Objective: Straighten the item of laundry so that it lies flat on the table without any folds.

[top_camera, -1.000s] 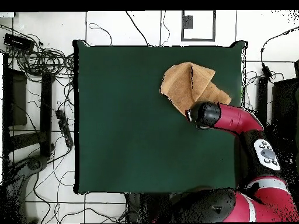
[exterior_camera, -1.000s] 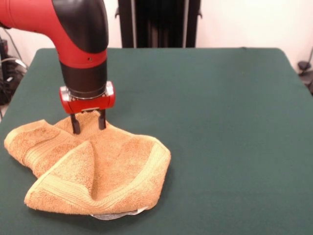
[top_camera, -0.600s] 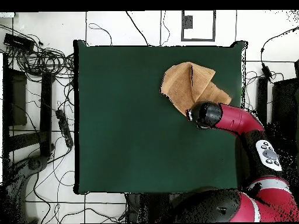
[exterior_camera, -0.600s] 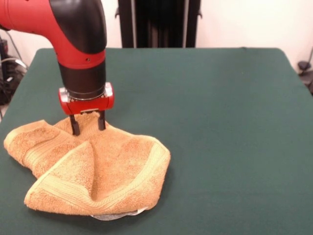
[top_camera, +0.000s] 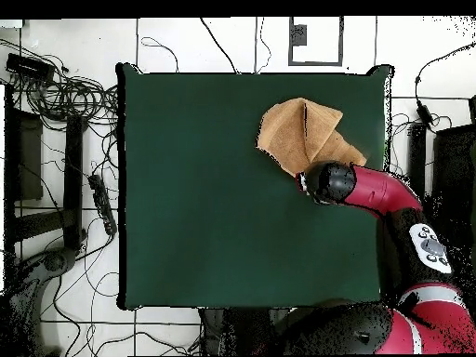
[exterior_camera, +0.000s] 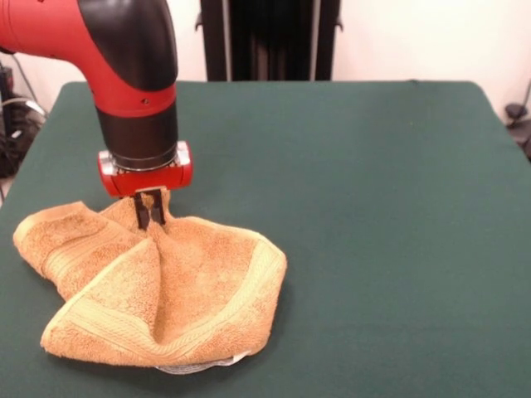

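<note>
Pinching towel (exterior_camera: pixel 166 290), claw (exterior_camera: pixel 149 217), white label (exterior_camera: pixel 195 365) unreadable

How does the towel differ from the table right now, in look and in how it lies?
The towel is orange-tan, looped terry; the table is dark green with a smooth, felt-like top. The towel is small and sits near one corner; the table is far larger. The towel is crumpled, with folds and a raised ridge where the gripper pinches its far edge; the table lies flat. A white label peeks from under the towel's near edge.
</note>
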Motion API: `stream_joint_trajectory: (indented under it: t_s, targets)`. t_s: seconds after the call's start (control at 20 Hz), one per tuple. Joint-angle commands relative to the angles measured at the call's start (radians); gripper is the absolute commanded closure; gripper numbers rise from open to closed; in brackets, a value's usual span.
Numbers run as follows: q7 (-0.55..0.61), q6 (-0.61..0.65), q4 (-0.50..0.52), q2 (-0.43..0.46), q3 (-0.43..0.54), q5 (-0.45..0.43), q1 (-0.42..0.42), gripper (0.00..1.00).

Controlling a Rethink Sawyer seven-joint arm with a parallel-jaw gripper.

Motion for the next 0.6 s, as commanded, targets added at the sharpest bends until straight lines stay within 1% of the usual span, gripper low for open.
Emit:
stream_joint_trajectory:
  t_s: [0.05,0.35,0.6]
  targets:
    - [0.123,-0.169,0.098,0.104,0.109,-0.017,0.031,1.0]
    - [0.17,-0.191,0.133,0.086,0.1,0.002,0.037,1.0]
    - [0.258,-0.218,0.204,0.045,0.061,0.029,0.065,1.0]
